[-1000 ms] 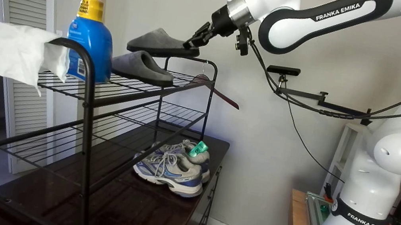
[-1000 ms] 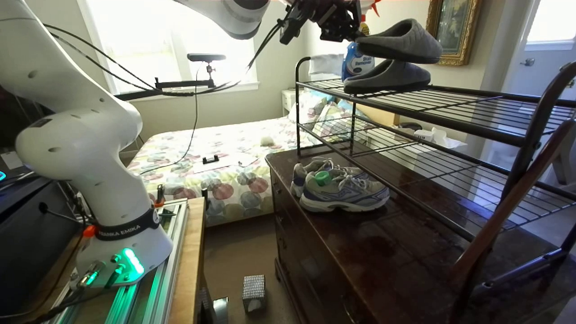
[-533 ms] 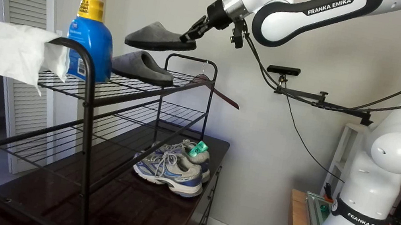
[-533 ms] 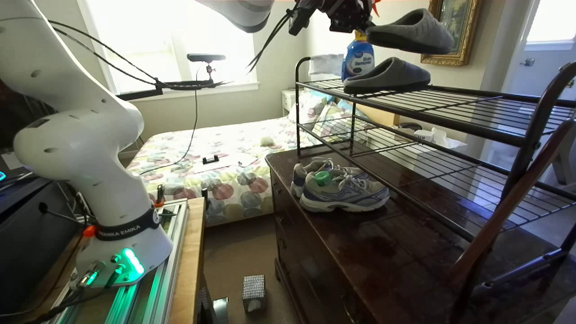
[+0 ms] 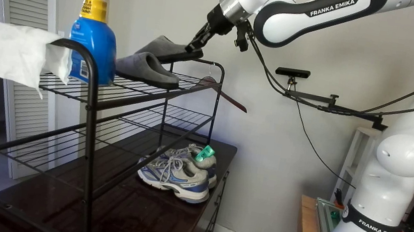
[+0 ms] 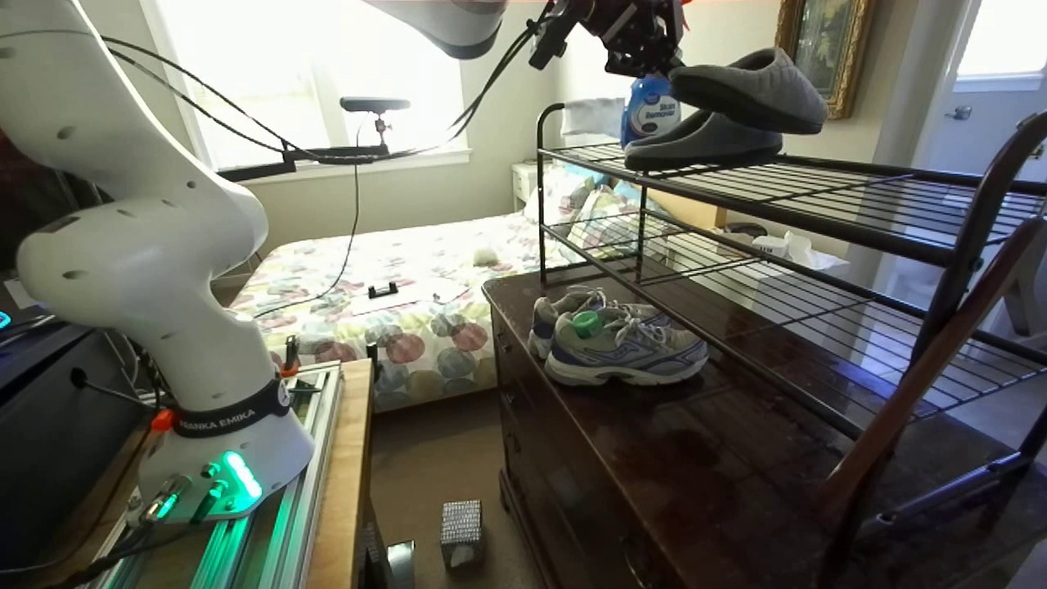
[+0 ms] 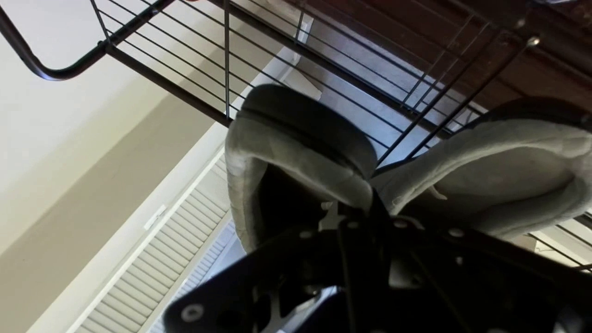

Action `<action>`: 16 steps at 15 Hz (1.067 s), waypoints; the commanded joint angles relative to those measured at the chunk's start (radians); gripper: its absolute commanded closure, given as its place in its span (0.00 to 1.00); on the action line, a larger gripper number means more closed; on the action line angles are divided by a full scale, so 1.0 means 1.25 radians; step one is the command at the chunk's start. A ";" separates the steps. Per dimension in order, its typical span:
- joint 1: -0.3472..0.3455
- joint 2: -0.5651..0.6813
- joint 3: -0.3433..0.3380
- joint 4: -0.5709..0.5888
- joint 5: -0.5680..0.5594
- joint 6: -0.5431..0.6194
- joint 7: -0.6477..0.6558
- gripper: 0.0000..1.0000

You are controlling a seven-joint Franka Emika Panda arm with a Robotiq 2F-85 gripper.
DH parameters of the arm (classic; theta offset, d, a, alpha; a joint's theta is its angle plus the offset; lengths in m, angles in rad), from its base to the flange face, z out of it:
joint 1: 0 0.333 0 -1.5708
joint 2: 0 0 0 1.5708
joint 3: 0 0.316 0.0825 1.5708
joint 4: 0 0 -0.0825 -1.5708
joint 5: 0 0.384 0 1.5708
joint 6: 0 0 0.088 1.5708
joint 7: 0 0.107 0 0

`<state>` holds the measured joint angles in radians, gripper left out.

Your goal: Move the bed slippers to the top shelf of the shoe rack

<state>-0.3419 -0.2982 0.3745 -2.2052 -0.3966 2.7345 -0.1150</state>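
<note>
Clamping the heel end of the held slipper (image 5: 164, 48), the tool (image 5: 191, 47) shows an indistinct tip in the wrist view. The held slipper tilts toe-down above the top shelf (image 6: 834, 188); contact beneath cannot be determined. Just beside it, the resting slipper (image 5: 147, 70) sits on that shelf, partly hiding the toe in an exterior view. In an exterior view, the blue bottle (image 6: 652, 113) behind is partly obscured by the tool; beyond, glare washes out the window (image 6: 262, 90).
</note>
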 commanded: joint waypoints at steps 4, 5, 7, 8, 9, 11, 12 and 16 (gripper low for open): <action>0.087 0.085 -0.079 0.090 -0.137 -0.062 0.128 0.99; 0.101 0.098 -0.092 0.099 -0.138 -0.065 0.135 0.99; 0.123 0.121 -0.118 0.113 -0.140 -0.066 0.143 0.99; 0.138 0.133 -0.132 0.121 -0.128 -0.071 0.135 0.99; 0.154 0.144 -0.147 0.127 -0.111 -0.080 0.120 0.99; 0.182 0.157 -0.169 0.138 -0.092 -0.114 0.103 0.99; 0.194 0.161 -0.179 0.142 -0.086 -0.133 0.099 0.76; 0.251 0.131 -0.209 0.140 0.008 -0.177 0.026 0.49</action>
<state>-0.0868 -0.1236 0.1469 -2.0597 -0.4838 2.5563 0.0021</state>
